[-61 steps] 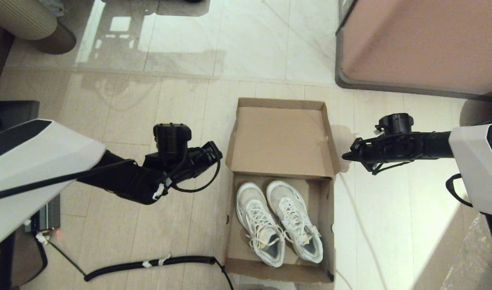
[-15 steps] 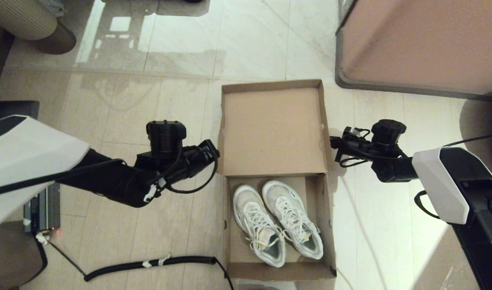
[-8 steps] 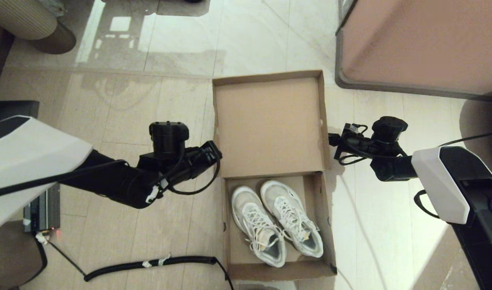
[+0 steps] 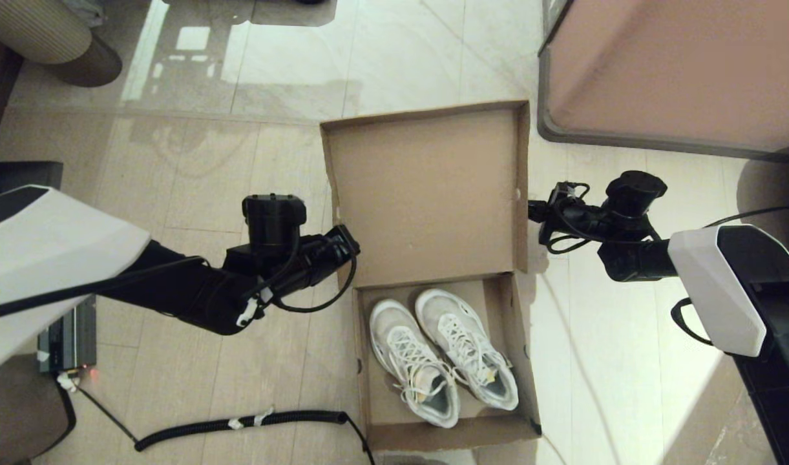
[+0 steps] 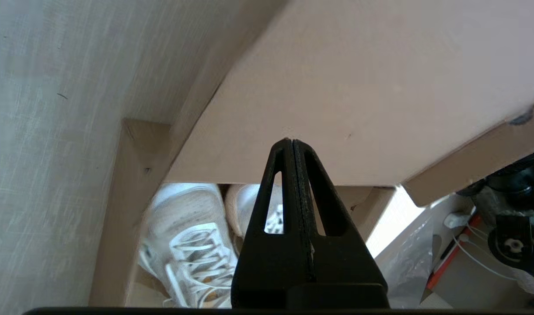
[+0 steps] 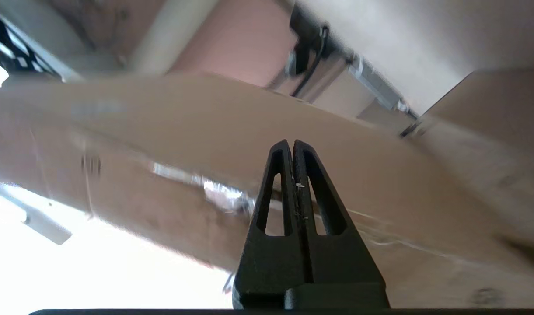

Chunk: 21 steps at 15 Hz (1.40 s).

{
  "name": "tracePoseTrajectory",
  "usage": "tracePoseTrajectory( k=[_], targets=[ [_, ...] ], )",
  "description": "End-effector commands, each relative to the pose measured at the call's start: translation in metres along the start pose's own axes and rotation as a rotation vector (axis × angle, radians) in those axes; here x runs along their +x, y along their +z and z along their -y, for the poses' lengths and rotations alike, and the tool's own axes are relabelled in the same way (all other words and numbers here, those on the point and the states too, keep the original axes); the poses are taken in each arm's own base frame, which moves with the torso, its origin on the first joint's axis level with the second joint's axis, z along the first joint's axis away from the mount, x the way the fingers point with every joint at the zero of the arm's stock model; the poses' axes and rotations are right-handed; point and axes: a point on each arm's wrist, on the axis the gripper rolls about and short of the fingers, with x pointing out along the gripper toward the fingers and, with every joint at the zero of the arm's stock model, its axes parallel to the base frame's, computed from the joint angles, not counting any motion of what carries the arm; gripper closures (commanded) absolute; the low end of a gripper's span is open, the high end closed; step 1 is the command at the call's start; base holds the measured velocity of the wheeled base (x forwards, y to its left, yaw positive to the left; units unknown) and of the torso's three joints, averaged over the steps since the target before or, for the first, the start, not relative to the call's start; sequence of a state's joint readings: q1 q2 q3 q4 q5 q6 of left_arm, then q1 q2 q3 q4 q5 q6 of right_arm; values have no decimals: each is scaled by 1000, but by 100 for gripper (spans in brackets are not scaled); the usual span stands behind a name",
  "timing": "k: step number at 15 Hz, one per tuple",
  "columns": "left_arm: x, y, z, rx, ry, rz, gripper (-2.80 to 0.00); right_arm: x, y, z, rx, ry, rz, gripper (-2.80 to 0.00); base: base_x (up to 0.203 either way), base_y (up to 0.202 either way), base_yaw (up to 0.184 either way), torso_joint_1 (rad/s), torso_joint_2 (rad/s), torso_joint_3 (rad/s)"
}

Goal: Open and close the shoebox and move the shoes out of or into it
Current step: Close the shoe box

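The brown shoebox (image 4: 527, 361) stands open on the floor, its flip lid (image 4: 426, 187) raised steeply off the back. Both white sneakers (image 4: 442, 355) lie side by side inside, toes toward the hinge. My left gripper (image 4: 347, 242) is shut and empty at the lid's lower left edge; in the left wrist view its tips (image 5: 292, 141) point at the lid's inner face (image 5: 358, 78) above the shoes (image 5: 192, 232). My right gripper (image 4: 531, 210) is shut at the lid's right edge, and its tips (image 6: 291, 141) are against the lid's outer face (image 6: 205, 131).
A large pinkish-brown cabinet with a grey rim (image 4: 678, 71) stands at the back right, close to the lid's top corner. A black coiled cable (image 4: 239, 423) runs along the floor to the box's front left. A ribbed round object (image 4: 45, 32) sits at the far left.
The lid has swung up from lying back, its top edge rising with the right gripper behind it. The box base has turned slightly. The left gripper has stayed beside the lid's left edge.
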State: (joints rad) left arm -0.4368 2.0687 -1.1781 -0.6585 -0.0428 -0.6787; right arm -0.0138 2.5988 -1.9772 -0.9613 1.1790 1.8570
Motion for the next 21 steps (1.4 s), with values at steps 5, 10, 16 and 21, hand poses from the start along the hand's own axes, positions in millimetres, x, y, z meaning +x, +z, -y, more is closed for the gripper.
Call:
tracePoseTrajectory(
  k=[5,10,16,21],
  targets=[
    [-17,10,20,4,-49,26,0,7,-13,-26,-31,-18,-152,0,0,0,0,0,0,0],
    [-65,27,36,12,-91,71,0,9,-21,-41,-60,-38,-243,0,0,0,0,0,0,0],
    [-178,24,44,18,-158,108,0,18,-28,-50,-48,-34,-260,0,0,0,0,0,0,0],
    [-251,5,17,7,-139,158,0,19,-31,-56,-15,-37,-264,0,0,0,0,0,0,0]
  ],
)
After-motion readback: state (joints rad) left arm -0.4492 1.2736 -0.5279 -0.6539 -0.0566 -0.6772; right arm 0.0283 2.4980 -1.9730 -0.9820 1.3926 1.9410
